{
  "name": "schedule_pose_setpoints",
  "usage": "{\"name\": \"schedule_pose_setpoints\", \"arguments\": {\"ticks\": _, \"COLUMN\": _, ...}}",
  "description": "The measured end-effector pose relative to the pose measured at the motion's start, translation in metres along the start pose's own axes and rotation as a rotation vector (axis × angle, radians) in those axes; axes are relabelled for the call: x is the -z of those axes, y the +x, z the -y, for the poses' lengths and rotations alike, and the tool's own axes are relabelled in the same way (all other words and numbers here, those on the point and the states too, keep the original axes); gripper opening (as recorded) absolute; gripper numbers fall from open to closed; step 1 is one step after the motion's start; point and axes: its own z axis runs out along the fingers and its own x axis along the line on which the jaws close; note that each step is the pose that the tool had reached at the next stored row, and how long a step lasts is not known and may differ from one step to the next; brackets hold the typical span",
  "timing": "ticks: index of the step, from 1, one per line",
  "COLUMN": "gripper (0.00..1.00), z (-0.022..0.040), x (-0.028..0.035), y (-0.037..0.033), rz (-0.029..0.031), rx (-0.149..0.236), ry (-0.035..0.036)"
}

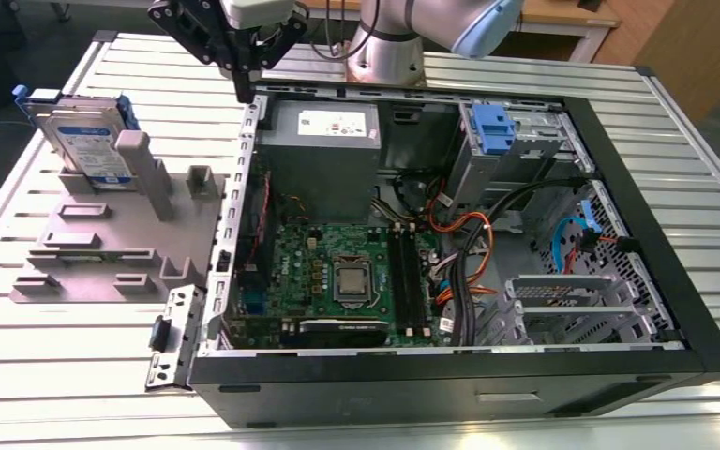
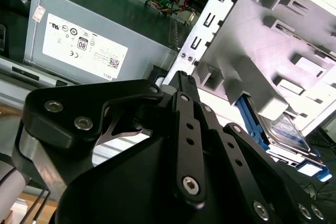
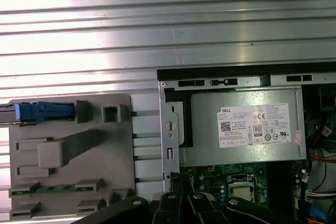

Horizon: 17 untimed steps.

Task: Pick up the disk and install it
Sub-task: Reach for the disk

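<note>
Pincer (image 1: 248, 86) over PC (image 1: 435, 389) edge, disk (image 1: 85, 141) upright in rack (image 1: 110, 234), well apart

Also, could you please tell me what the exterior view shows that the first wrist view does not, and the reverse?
Exterior view: the disk's labelled face, standing upright in the grey fixture, and the case's drive bays. First wrist view: the disk edge-on from above. Both: the power supply, the motherboard and the gripper.
</note>
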Motion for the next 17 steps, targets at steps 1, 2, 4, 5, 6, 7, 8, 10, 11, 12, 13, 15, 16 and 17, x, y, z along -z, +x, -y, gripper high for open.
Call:
{"name": "schedule_pose_setpoints", "arguments": {"ticks": 1, "gripper": 0.11, "z": 0.0, "x": 0.0, "y": 0.0003, "rz": 0.0, "rx": 0.0, "ry": -0.0001}}
{"name": "schedule_pose_setpoints", "arguments": {"ticks": 2, "gripper": 0.11, "z": 0.0, "x": 0.0, "y": 0.0005, "rz": 0.0, "rx": 0.0, "ry": 0.0}}
{"name": "schedule_pose_setpoints", "arguments": {"ticks": 4, "gripper": 0.11, "z": 0.0001, "x": 0.0, "y": 0.0008, "rz": 0.0, "rx": 0.0, "ry": -0.0001}}
{"name": "schedule_pose_setpoints", "arguments": {"ticks": 5, "gripper": 0.11, "z": 0.0001, "x": 0.0, "y": 0.001, "rz": 0.0, "rx": 0.0, "ry": 0.0}}
{"name": "schedule_pose_setpoints", "arguments": {"ticks": 6, "gripper": 0.11, "z": 0.0001, "x": 0.0, "y": 0.001, "rz": 0.0, "rx": 0.0, "ry": 0.0}}
{"name": "schedule_pose_setpoints", "arguments": {"ticks": 7, "gripper": 0.11, "z": 0.0001, "x": 0.0, "y": 0.001, "rz": 0.0, "rx": 0.0, "ry": 0.0}}
{"name": "schedule_pose_setpoints", "arguments": {"ticks": 8, "gripper": 0.11, "z": 0.0001, "x": 0.0, "y": 0.0011, "rz": 0.0, "rx": 0.0, "ry": 0.0}}
{"name": "schedule_pose_setpoints", "arguments": {"ticks": 10, "gripper": 0.11, "z": 0.0001, "x": 0.0, "y": 0.0017, "rz": 0.0001, "rx": 0.0, "ry": -0.0001}}
{"name": "schedule_pose_setpoints", "arguments": {"ticks": 11, "gripper": 0.11, "z": 0.0001, "x": 0.0, "y": 0.0021, "rz": 0.0, "rx": 0.0, "ry": -0.0001}}
{"name": "schedule_pose_setpoints", "arguments": {"ticks": 12, "gripper": 0.11, "z": 0.0002, "x": 0.0, "y": 0.0023, "rz": 0.0, "rx": 0.0, "ry": 0.0}}
{"name": "schedule_pose_setpoints", "arguments": {"ticks": 13, "gripper": 0.11, "z": 0.0002, "x": 0.0, "y": 0.0027, "rz": 0.0, "rx": 0.0, "ry": -0.0001}}
{"name": "schedule_pose_setpoints", "arguments": {"ticks": 15, "gripper": 0.11, "z": 0.0003, "x": 0.0, "y": 0.0034, "rz": 0.0001, "rx": 0.0, "ry": -0.0001}}
{"name": "schedule_pose_setpoints", "arguments": {"ticks": 16, "gripper": 0.11, "z": 0.0003, "x": 0.0, "y": 0.0038, "rz": 0.0001, "rx": 0.0, "ry": -0.0001}}
{"name": "schedule_pose_setpoints", "arguments": {"ticks": 17, "gripper": 0.11, "z": 0.0003, "x": 0.0, "y": 0.0041, "rz": 0.0001, "rx": 0.0, "ry": -0.0001}}
